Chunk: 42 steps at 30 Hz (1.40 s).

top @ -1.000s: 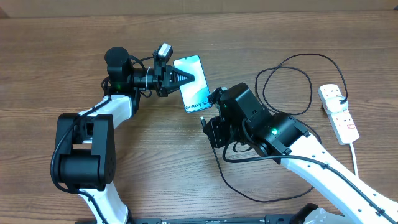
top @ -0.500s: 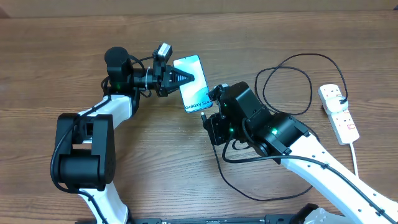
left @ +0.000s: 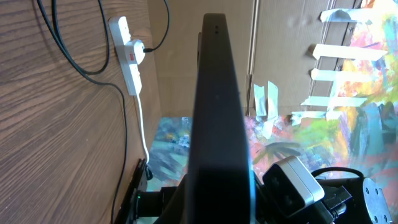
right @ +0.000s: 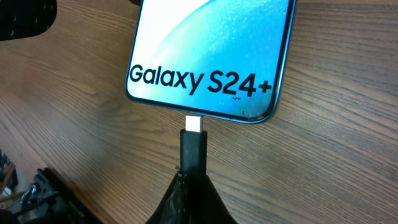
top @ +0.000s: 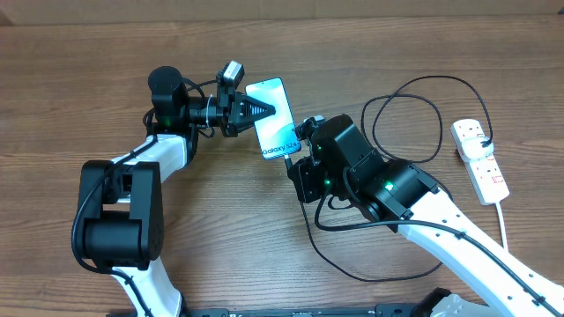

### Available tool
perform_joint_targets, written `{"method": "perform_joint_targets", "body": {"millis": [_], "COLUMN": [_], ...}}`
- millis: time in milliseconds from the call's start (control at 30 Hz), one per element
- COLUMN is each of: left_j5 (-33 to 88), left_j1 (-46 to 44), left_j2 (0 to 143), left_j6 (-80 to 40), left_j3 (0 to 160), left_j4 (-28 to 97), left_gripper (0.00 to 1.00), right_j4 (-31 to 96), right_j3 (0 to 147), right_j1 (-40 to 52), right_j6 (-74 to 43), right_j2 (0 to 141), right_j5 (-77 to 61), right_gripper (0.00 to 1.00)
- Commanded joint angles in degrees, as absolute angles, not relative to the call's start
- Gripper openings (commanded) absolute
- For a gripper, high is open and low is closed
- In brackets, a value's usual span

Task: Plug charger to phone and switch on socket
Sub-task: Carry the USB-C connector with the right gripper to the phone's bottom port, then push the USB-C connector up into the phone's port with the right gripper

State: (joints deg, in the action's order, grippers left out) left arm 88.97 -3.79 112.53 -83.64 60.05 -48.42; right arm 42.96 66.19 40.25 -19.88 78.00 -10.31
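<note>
Lot as seen from the table side.

1. Left gripper (top: pixel 263 110): jaws clenched on the phone (top: pixel 274 119), one finger on each flat face, near the middle of its length. The phone lies crosswise to these jaws, screen up. It is held well above the table.

2. Right gripper (right: pixel 191 190): jaws clamped tight on the black plug (right: pixel 193 149), which stands straight ahead of the fingertips. Its silver tip (right: pixel 194 124) meets the middle of the phone's short edge, just under the words "Galaxy S24+". How far the tip sits in the port I cannot tell.

3. Charger (top: pixel 414 106): thin black cable. It trails back from the right jaws beneath that arm and lies in loose loops on the table behind and beside that gripper, one run reaching toward the socket.

4. Socket (top: pixel 480 158): white strip, well apart from both pairs of jaws and farthest from the left pair. A white adapter (top: pixel 487 145) sits in one outlet. The switch (left: pixel 131 57) shows red; which way it is set I cannot tell. A white cord (top: pixel 504 220) leads off its end.
</note>
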Motion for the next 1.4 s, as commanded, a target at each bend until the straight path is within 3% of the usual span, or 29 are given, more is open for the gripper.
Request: {"method": "perform_joint_targets", "body": {"millis": [0,667,1367], "left_j5": [89.23,88.68,88.27], "left_j1": [-4.21,-5.43,-4.84], "left_j2": [111.94,111.94,111.96], "left_j6": [-82.28,-82.06,-71.72], "left_j3": [61.23,61.25,61.23], "left_j4": [-48.9,-48.9,-48.66], "left_gripper": [0.04,0.04,0.04], "right_j4": [42.46,42.06,47.29], "right_j3": [66.0,66.0,66.28], "right_j1": [40.45,40.45,40.62], "right_j6": [-19.55,-19.55,-19.57], "right_j2": [77.49,80.29,80.27], "right_j5": [-9.91,-9.89,-10.76], "right_gripper": [0.04,0.04,0.04]}}
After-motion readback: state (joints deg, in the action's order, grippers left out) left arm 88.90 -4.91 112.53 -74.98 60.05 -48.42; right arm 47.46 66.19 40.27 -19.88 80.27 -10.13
